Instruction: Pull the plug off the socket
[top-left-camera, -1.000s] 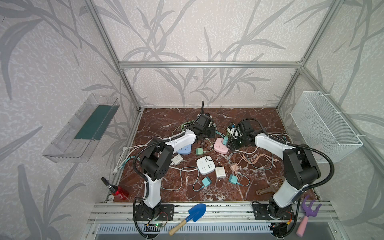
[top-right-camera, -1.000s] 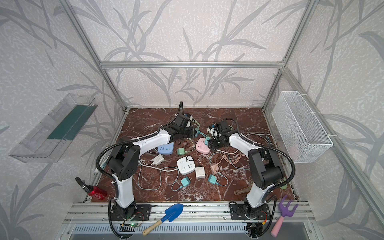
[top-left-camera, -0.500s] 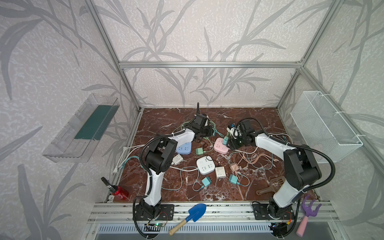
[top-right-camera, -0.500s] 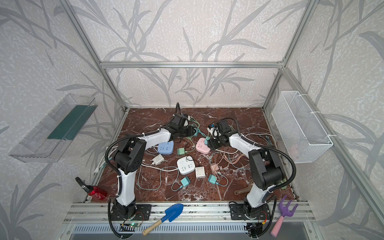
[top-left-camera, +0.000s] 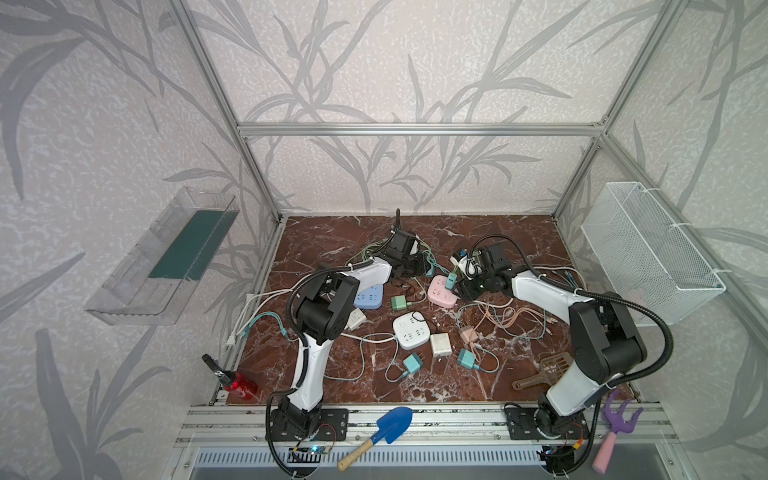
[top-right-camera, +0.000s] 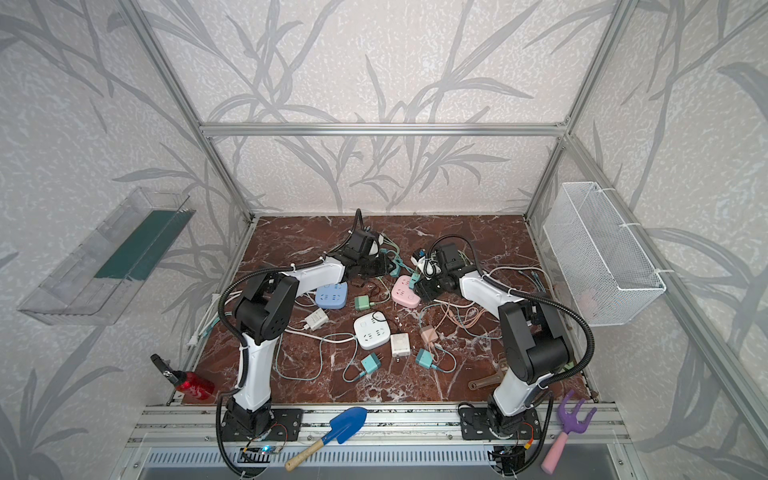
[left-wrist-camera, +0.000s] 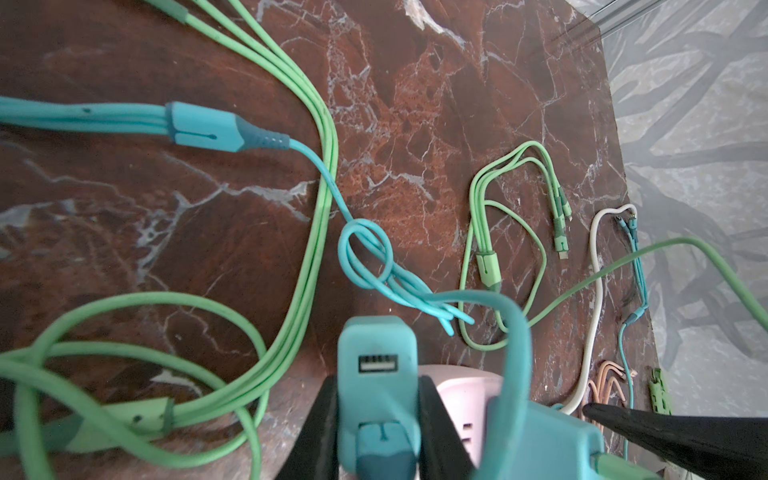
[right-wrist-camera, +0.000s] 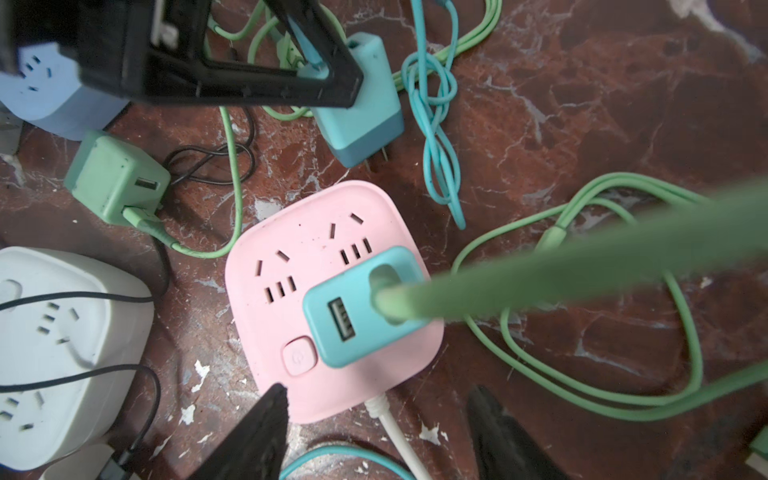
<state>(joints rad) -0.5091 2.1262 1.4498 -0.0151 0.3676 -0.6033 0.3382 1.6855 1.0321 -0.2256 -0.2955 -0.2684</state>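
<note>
At upper centre, a freed teal plug (right-wrist-camera: 368, 116) is clamped by the left gripper (right-wrist-camera: 332, 79); a second plug (right-wrist-camera: 357, 316) is left in the pink socket (right-wrist-camera: 282, 249), right gripper (right-wrist-camera: 378, 432) spread.

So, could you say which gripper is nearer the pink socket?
Right. The right gripper is open over the socket's corded edge; the left gripper holds a loose plug beyond its far side.

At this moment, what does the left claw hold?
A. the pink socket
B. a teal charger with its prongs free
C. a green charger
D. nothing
B: the left claw is shut on the teal charger, and its bare prongs are outside the pink socket.
</note>
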